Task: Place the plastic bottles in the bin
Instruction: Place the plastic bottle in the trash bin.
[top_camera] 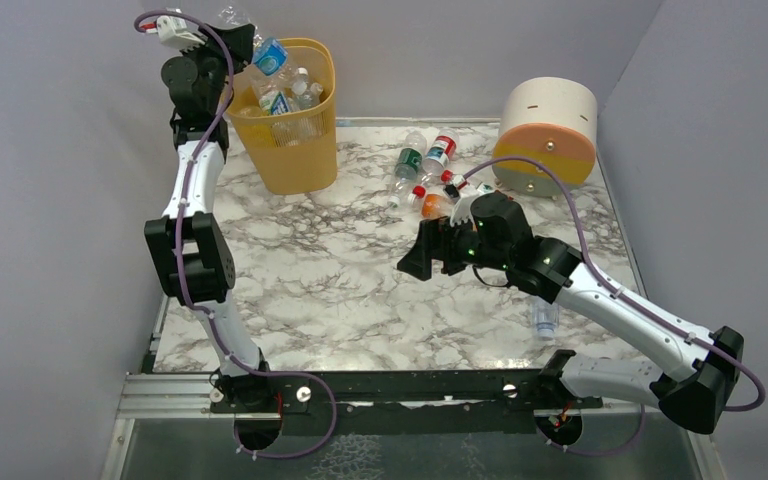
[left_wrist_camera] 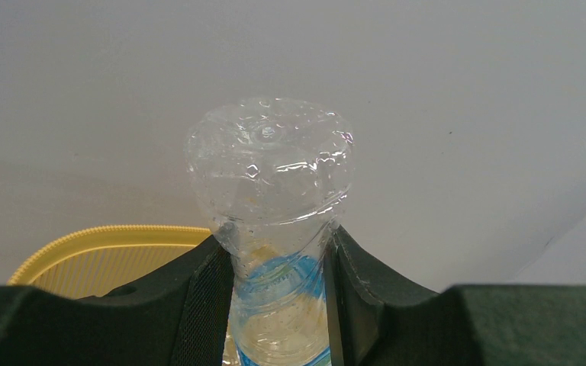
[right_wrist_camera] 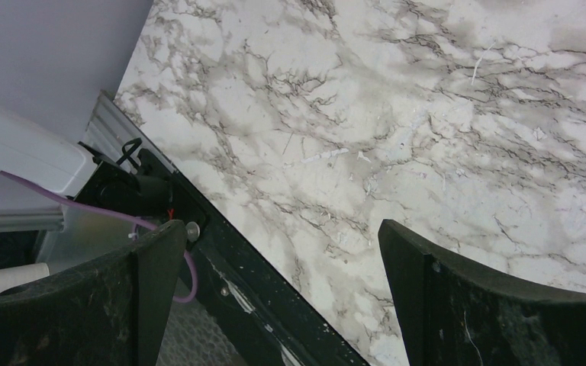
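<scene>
My left gripper (top_camera: 245, 40) is raised over the back left rim of the yellow-orange bin (top_camera: 295, 150) and is shut on a clear plastic bottle with a blue label (top_camera: 270, 57). In the left wrist view the bottle (left_wrist_camera: 275, 175) is squeezed between the jaws of the left gripper (left_wrist_camera: 278, 259), its base pointing away, with the bin's rim (left_wrist_camera: 99, 248) below left. Several bottles (top_camera: 285, 100) lie inside the bin. More bottles (top_camera: 425, 165) lie on the marble table behind my right gripper (top_camera: 425, 255). The right gripper (right_wrist_camera: 282, 244) stands open and holds nothing.
A round white, orange and grey drum (top_camera: 548, 135) stands at the back right. One clear bottle (top_camera: 543, 318) lies beside the right forearm. The black front rail (right_wrist_camera: 275, 305) and a purple cable (right_wrist_camera: 187, 282) run well in front of the right gripper. Grey walls close in the table.
</scene>
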You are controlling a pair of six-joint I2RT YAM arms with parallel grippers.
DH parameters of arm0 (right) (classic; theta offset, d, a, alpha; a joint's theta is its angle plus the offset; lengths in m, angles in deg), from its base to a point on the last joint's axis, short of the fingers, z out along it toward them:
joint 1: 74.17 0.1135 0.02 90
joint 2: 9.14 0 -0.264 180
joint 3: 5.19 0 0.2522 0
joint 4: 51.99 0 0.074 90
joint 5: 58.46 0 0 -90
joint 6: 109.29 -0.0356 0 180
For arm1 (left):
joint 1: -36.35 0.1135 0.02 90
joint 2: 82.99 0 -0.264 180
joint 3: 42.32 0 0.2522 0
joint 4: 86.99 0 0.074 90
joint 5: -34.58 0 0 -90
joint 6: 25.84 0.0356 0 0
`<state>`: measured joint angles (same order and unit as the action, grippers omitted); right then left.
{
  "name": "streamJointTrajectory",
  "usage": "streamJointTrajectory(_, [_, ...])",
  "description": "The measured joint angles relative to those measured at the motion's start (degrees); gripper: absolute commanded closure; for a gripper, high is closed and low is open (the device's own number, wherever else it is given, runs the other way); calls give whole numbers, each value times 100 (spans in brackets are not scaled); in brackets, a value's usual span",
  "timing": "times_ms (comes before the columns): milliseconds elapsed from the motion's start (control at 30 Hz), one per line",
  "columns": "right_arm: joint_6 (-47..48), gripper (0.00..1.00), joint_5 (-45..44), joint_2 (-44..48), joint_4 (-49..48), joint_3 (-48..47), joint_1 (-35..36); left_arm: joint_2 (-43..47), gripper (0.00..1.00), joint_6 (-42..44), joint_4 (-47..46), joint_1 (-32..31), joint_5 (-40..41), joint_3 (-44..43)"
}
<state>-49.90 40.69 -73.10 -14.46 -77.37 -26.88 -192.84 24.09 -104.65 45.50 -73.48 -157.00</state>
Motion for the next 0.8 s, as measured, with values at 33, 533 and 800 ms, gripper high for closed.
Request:
streamJointTrajectory(33, [0,0,11,-11,-13,0,0,-59,66,33,-35,-11,-7,0])
streamJointTrajectory(533, [0,1,46,-221,-17,-2,0,-566,47,321,555,-153,-1309,-232])
streamJointTrajectory(800, [2,0,55,-313,-11,-118,0,-802,1,444,1132,-197,-1757,-177])
